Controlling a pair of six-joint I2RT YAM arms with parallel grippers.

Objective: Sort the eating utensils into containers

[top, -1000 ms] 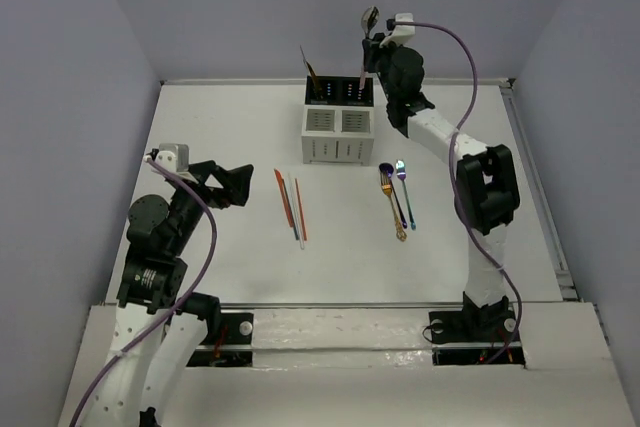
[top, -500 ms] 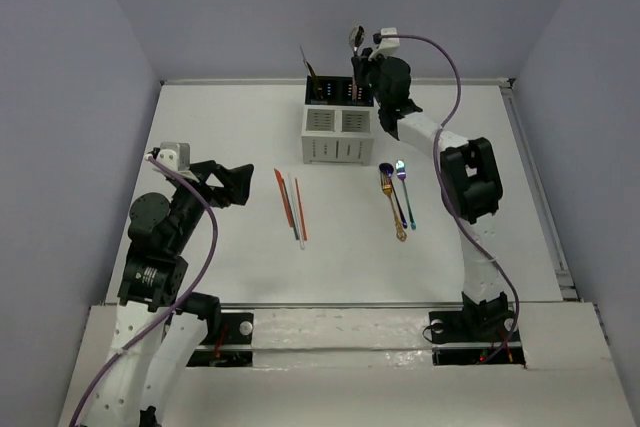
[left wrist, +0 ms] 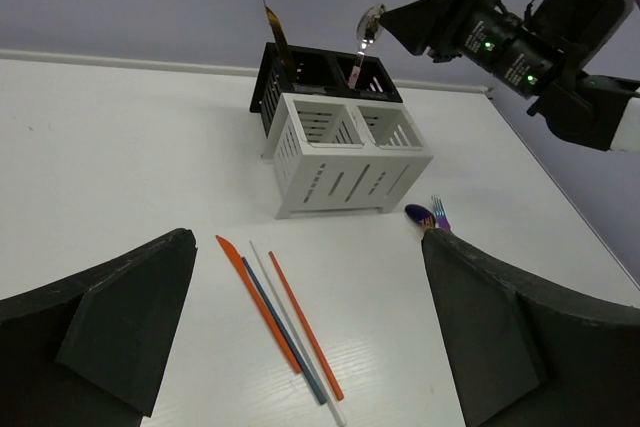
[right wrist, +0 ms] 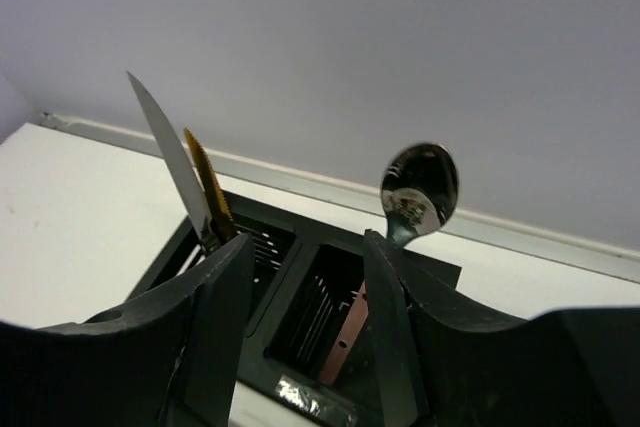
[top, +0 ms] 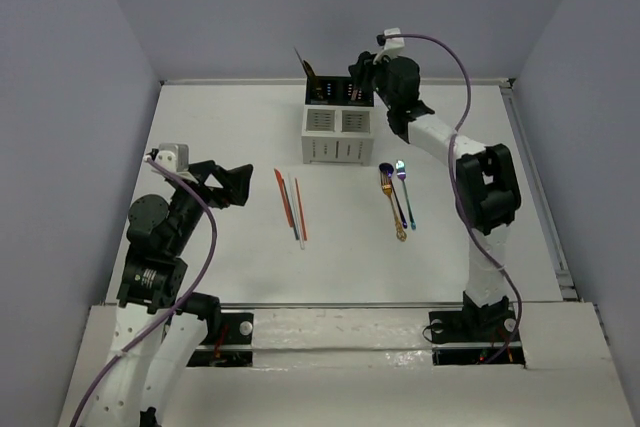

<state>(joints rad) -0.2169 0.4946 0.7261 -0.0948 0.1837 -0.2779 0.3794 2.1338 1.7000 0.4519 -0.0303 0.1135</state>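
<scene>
The containers are a white slatted caddy (top: 339, 133) with a black caddy (top: 338, 93) right behind it. My right gripper (right wrist: 308, 242) hangs open over the black caddy's right compartment. A silver spoon (right wrist: 420, 185) stands in that compartment, its pinkish handle down inside and its neck beside the right finger (right wrist: 385, 327). Two knife blades (right wrist: 190, 172), one silver and one gold, stand in the left compartment. Orange, blue and pale chopsticks (top: 291, 208) lie on the table ahead of my open left gripper (top: 240, 187). A gold fork, a purple spoon and an iridescent fork (top: 396, 197) lie to their right.
The caddies stand near the table's back edge (top: 330, 81), against the grey wall. In the left wrist view the right arm (left wrist: 520, 37) reaches over the caddy (left wrist: 345, 152) from the right. A raised rail (top: 530, 177) runs along the table's right side.
My right gripper came down and left with the silver spoon, lowered it into the black caddy's right compartment, and opened. The left arm has not moved.
</scene>
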